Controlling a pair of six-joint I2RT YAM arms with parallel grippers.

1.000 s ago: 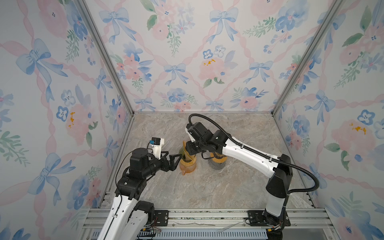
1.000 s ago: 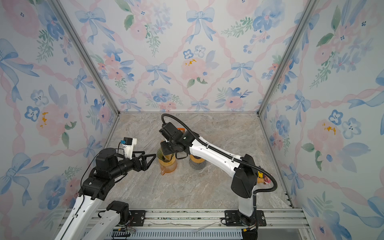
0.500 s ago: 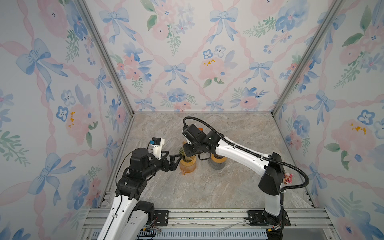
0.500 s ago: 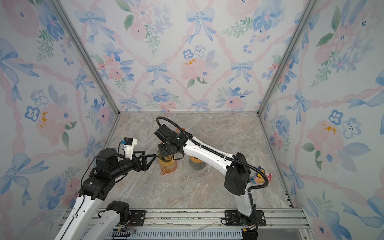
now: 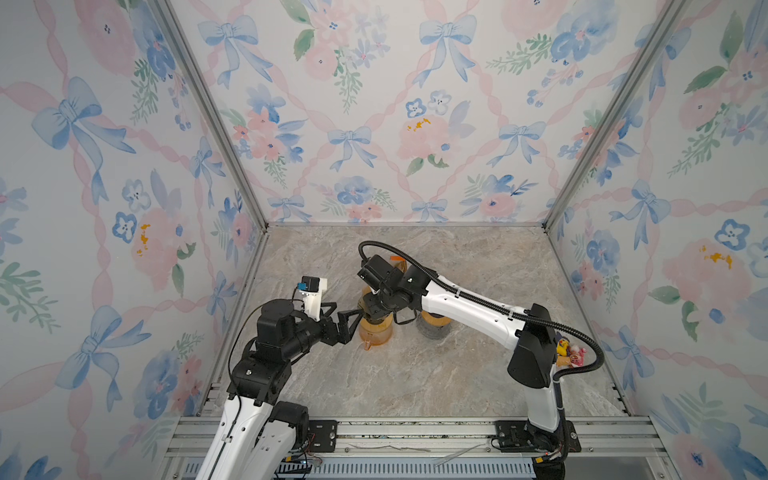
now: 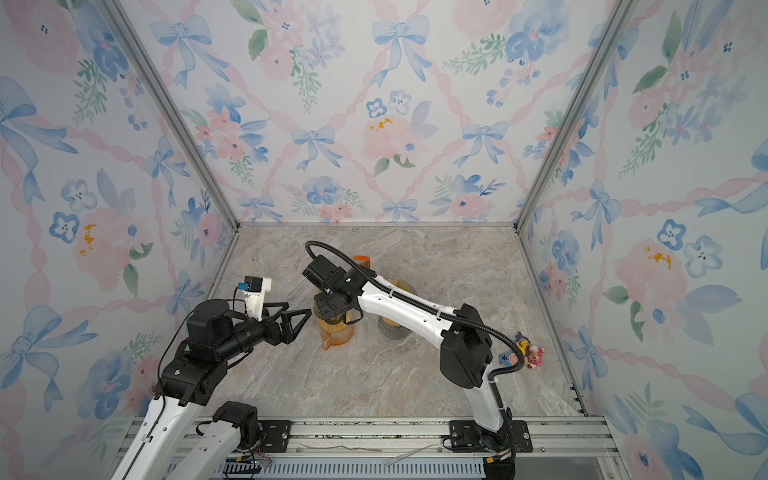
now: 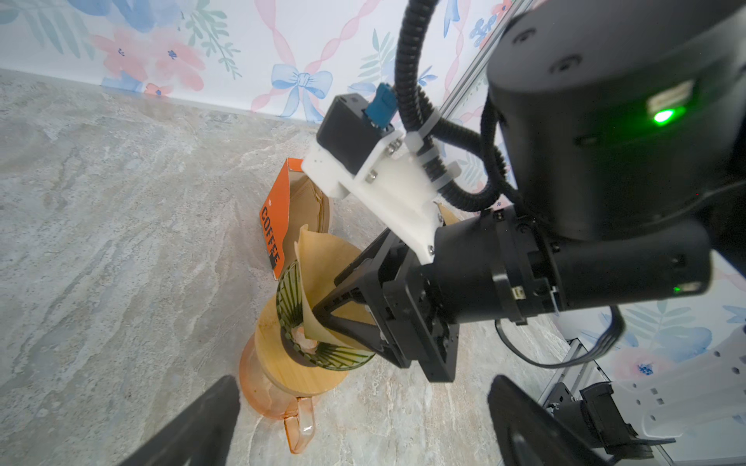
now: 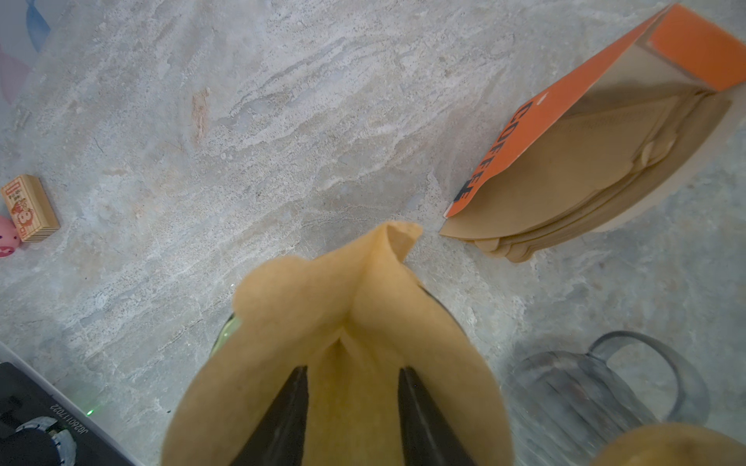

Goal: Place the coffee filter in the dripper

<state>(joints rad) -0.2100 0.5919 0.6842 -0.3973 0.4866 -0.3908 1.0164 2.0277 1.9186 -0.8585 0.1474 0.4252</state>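
Observation:
A brown paper coffee filter (image 7: 319, 258) stands opened as a cone in the green ribbed dripper (image 7: 288, 298). The dripper sits on a wooden collar on an orange glass carafe (image 5: 376, 332). My right gripper (image 8: 353, 369) reaches down into the filter (image 8: 306, 298). It is open: its fingers stand apart inside the cone, with paper around them and nothing pinched between them. My left gripper (image 5: 347, 311) is wide open just left of the carafe (image 6: 334, 332), higher than the dripper and touching nothing. In both top views the right wrist hides the filter.
An orange box of filters (image 8: 565, 133) lies open just behind the carafe. A grey glass pitcher (image 8: 585, 387) with a wooden top stands close on the right. Small toy figures (image 6: 523, 353) sit near the right wall by the right arm's base.
The right arm has lowered its gripper, and its wrist is still over the dripper. The left arm has not moved.

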